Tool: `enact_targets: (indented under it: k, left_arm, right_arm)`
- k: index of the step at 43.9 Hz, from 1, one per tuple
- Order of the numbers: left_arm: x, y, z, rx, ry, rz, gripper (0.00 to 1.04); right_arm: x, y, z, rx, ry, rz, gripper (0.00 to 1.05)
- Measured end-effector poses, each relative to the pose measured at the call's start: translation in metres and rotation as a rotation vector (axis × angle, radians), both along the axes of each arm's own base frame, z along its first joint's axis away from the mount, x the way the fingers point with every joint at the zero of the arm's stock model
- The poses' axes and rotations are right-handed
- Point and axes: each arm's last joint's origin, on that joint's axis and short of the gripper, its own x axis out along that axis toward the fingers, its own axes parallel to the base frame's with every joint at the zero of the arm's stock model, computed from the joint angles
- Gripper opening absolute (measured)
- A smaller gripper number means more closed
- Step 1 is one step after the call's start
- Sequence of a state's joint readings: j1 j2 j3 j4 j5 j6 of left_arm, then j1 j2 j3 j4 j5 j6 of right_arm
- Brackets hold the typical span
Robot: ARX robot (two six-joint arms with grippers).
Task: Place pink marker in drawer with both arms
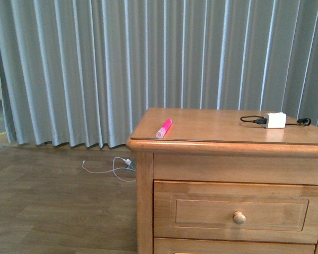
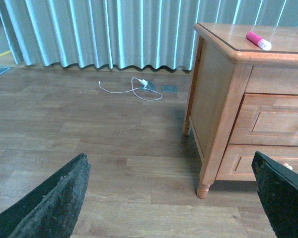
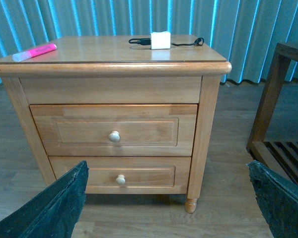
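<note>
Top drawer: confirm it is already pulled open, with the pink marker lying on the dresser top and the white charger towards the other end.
Not right: the top drawer is fully shut, as the right wrist view shows. The pink marker lies on the dresser top, with the white charger towards the other end.

The pink marker (image 1: 164, 128) lies flat on the dresser top (image 1: 201, 145), pale cap toward the front edge, well apart from my left gripper (image 2: 169, 156). The top drawer (image 3: 114, 130) sits closed, its knob (image 3: 114, 136) ahead of my right gripper (image 3: 167, 164).
</note>
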State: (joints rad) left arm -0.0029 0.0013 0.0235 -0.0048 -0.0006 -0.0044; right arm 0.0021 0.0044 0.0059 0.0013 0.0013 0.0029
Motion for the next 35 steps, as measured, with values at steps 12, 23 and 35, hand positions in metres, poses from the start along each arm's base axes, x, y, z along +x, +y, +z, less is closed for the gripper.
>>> enact_targets:
  k: [12,23,35]
  left_arm:
    - [0.0,0.0,0.0,0.0,0.0,0.0,0.99]
    - [0.0,0.0,0.0001,0.0,0.0,0.0,0.99]
    - [0.0,0.0,0.0,0.0,0.0,0.0,0.99]
  right_arm:
    - [0.0,0.0,0.0,0.0,0.0,0.0,0.96]
    - [0.0,0.0,0.0,0.0,0.0,0.0,0.96]
    - [0.0,0.0,0.0,0.0,0.0,0.0,0.96]
